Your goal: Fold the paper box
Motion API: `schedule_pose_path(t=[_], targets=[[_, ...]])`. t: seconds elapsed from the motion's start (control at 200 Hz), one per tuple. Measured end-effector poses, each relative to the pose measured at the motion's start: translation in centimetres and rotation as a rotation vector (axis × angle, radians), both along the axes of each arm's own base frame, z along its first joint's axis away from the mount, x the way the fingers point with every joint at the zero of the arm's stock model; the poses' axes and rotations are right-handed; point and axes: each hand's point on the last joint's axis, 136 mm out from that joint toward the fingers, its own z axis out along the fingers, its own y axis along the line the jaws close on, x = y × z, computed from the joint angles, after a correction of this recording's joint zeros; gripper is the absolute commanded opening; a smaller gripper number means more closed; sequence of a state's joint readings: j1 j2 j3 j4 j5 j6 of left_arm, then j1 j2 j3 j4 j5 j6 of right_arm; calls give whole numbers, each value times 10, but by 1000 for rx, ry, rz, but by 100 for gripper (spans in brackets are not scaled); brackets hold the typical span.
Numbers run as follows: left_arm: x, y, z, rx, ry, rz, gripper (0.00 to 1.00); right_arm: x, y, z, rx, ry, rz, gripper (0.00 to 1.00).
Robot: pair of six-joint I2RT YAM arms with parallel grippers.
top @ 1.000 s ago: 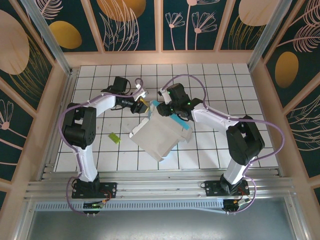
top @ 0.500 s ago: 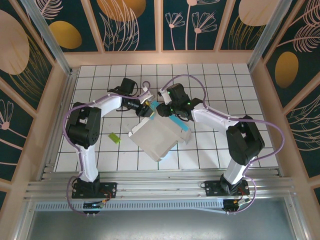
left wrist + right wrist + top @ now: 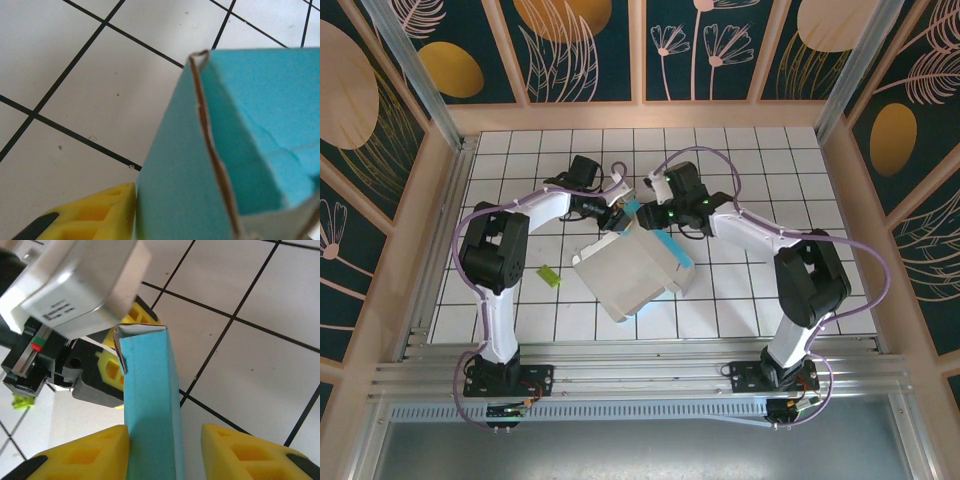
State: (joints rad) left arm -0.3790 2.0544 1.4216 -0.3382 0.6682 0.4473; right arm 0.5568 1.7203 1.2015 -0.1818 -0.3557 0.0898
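Straddling the paper box (image 3: pixel 150 405), the right tool (image 3: pixel 165 452) stands half open.

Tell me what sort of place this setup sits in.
Probably a lab robot cell, not a home: a white gridded table boxed in by leaf-patterned panels, with the left arm and right arm bolted to an aluminium rail.

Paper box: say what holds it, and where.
Cannot be told: right gripper straddles the raised turquoise flap of the paper box, gap beside one finger; left gripper touches the flap's end.
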Motion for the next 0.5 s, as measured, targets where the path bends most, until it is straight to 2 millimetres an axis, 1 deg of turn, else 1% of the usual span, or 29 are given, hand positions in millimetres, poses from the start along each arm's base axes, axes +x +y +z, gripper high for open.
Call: schedule_pose_path(t=[0.11, 0.195, 0.345, 0.501], targets=[[1, 0, 1, 0, -3, 0, 21, -6, 3, -3, 61, 45, 20, 43], [2, 0, 0, 0, -6, -2, 18, -11, 8, -2, 92, 65, 38, 43], [9, -2, -1, 8, -18, 5, 11, -14, 2, -9, 112, 115, 28, 43], [15, -3, 0, 17, -30, 3, 10, -11, -3, -10, 126, 137, 11, 43]])
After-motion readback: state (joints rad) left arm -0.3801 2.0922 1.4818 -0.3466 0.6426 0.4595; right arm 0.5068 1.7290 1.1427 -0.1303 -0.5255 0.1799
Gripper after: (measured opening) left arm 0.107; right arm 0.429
